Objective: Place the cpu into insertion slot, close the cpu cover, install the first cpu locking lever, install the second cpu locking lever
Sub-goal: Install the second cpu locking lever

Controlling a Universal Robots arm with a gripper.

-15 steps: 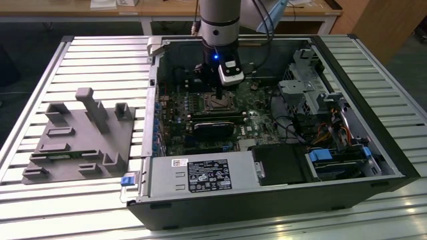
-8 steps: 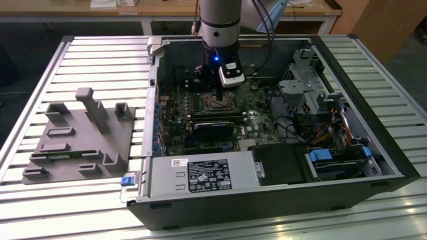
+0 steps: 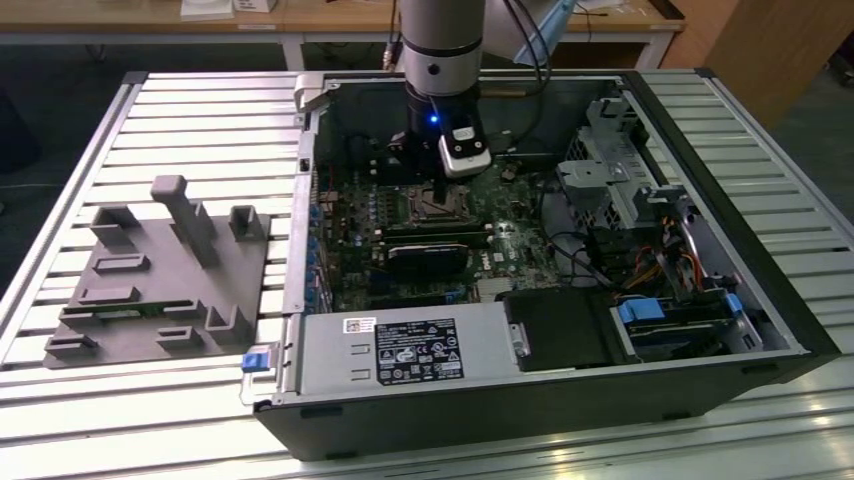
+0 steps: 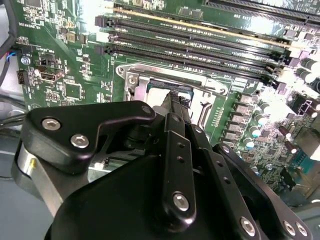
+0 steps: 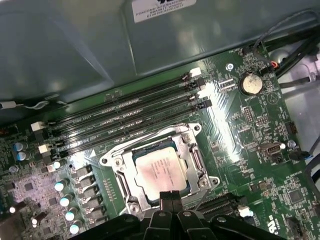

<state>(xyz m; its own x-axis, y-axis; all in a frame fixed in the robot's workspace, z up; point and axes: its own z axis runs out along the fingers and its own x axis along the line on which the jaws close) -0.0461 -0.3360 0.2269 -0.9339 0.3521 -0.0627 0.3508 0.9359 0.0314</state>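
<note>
Jaws pressed together, fingertips meeting at a single edge in the first wrist view, where the gripper (image 5: 170, 196) hangs just beside the cpu (image 5: 159, 172), which is seated in the insertion slot (image 5: 131, 187) with the cpu cover (image 5: 192, 150) framing it. Second wrist view: closed fingers (image 4: 175, 107) over the socket. Exterior view: arm upright above the motherboard (image 3: 400, 225) inside the computer case (image 3: 534, 400). A lever is probably best pushed squarely, with steady downward pressure
</note>
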